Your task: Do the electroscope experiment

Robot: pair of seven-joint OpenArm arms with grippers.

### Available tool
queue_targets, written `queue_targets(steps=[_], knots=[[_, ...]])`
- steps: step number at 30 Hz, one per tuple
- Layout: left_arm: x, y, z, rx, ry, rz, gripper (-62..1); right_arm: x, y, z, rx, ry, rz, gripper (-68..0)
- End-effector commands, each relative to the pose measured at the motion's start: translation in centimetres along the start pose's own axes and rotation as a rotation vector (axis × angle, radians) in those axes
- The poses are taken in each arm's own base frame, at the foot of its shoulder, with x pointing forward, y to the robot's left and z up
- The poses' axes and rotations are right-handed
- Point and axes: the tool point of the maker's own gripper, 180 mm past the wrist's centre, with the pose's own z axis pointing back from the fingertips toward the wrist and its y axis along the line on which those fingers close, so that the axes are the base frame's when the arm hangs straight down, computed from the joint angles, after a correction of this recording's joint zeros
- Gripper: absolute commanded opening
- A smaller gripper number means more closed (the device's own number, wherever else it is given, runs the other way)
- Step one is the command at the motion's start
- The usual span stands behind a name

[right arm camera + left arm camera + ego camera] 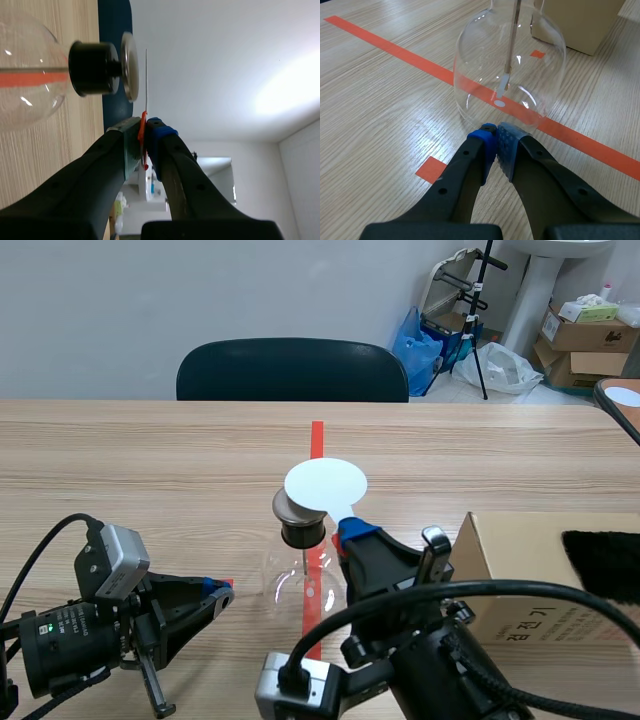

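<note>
The electroscope is a clear glass flask (pixel 300 585) with a black stopper (pixel 302 532) and a metal top plate (pixel 290 506), standing on the red tape line at mid-table. My right gripper (pixel 350 532) is shut on the handle of a thin white disc (pixel 325 483), which hangs just above the top plate. The right wrist view shows the disc edge-on (pixel 146 80), a small gap from the plate (pixel 129 65). My left gripper (pixel 497 137) is shut on nothing, low over the table and just short of the flask (pixel 510 75). A rod with foil leaves (pixel 502 90) hangs inside.
A cardboard box (pixel 520 570) stands at the right with a black furry cloth (pixel 605 565) on top. A dark chair (pixel 292 370) is behind the table's far edge. Red tape marks (pixel 432 170) lie on the wood.
</note>
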Motion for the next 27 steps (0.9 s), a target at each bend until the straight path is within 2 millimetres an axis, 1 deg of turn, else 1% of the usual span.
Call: queue_targets(steps=[1,8,27], knots=[[1.2,0.3,-0.3,0.006,-0.042,-0.004,-57.7,0.1,-1.2,-0.2,-0.038,-0.024,0.012,-65.8],[1.2,0.3,-0.3,0.006,-0.042,-0.004,-57.7,1.5,-1.2,-0.1,-0.037,-0.102,0.014,-65.8],[1.2,0.3,-0.3,0.006,-0.042,-0.004,-57.7,1.6,-1.2,-0.1,-0.037,-0.105,0.014,-65.8]])
